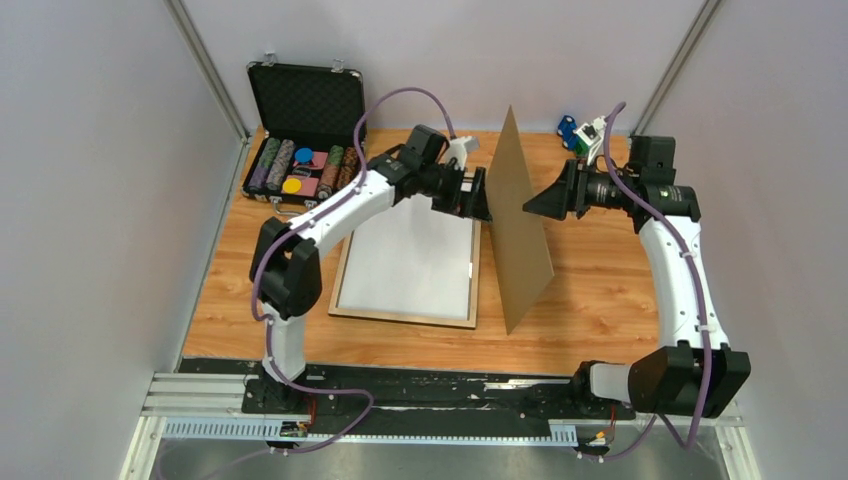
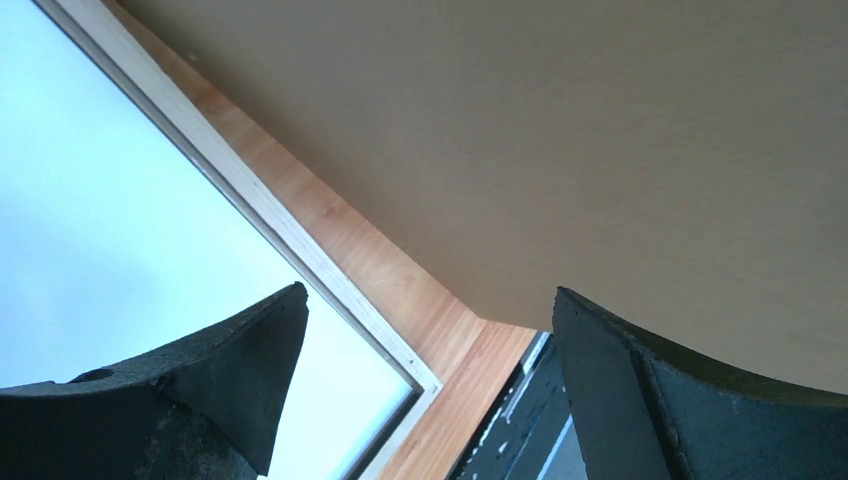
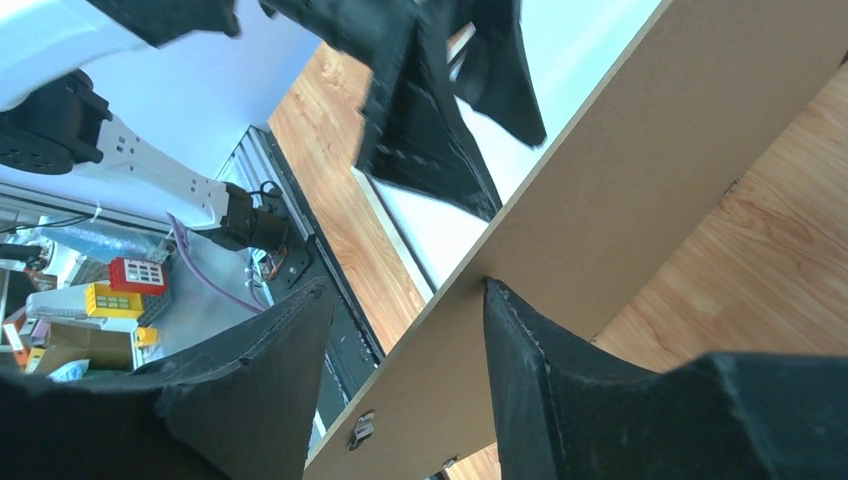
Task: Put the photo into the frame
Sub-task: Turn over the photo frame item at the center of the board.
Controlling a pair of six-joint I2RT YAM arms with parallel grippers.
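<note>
Beside upright backing board [image 1: 520,235], frame [image 1: 400,317] is rated rigid, glass-fragile, best taken by rim; left gripper [image 1: 484,197] and right gripper [image 1: 532,203] are spread open, nothing clamped.

Top overhead; wrists close, sharing backing board [image 2: 600,130].

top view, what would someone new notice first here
A big brown board stands on edge in the middle of the table, tilted, with the left gripper on one side and the right gripper at the other, both open. Just left of it, a pale wooden frame lies flat. At the far left corner sits an open black case of coloured chips.
</note>
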